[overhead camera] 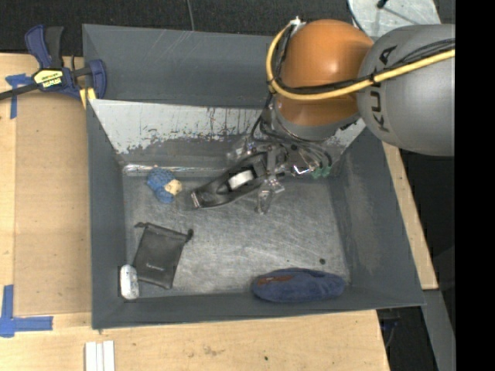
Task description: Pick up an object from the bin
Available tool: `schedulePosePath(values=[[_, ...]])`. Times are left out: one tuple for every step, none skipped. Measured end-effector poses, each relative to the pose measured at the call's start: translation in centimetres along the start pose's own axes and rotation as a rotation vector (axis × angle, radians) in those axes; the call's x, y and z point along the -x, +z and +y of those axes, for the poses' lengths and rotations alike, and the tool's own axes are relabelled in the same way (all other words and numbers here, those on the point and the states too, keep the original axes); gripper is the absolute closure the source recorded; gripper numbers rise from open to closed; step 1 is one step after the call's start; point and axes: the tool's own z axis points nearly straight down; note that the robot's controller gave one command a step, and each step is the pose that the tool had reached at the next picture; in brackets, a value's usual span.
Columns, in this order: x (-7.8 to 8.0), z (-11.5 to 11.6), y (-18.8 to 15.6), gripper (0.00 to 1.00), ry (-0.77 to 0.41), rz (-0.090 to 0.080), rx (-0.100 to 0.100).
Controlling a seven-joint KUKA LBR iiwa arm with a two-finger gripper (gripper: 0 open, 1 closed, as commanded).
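Observation:
My gripper [264,196] hangs under the orange cover over the back middle of the bin. A long black object with a white label [226,187] lies slanted just left of it, its right end reaching up into the gripper's parts. Whether that end is gripped is hidden. Further left, near the back wall, sits a small blue lump with a beige bit [162,184].
A flat black pouch [158,258] lies at the front left, with a small white object [128,281] in the corner beside it. A dark blue, cloth-like oval thing [298,285] rests against the front wall. The arm reaches in from the right.

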Motion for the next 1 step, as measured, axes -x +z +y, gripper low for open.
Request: schedulePosePath(values=[[1.13, -0.09, -11.66, 1.0, 0.034, -0.015, -0.005]])
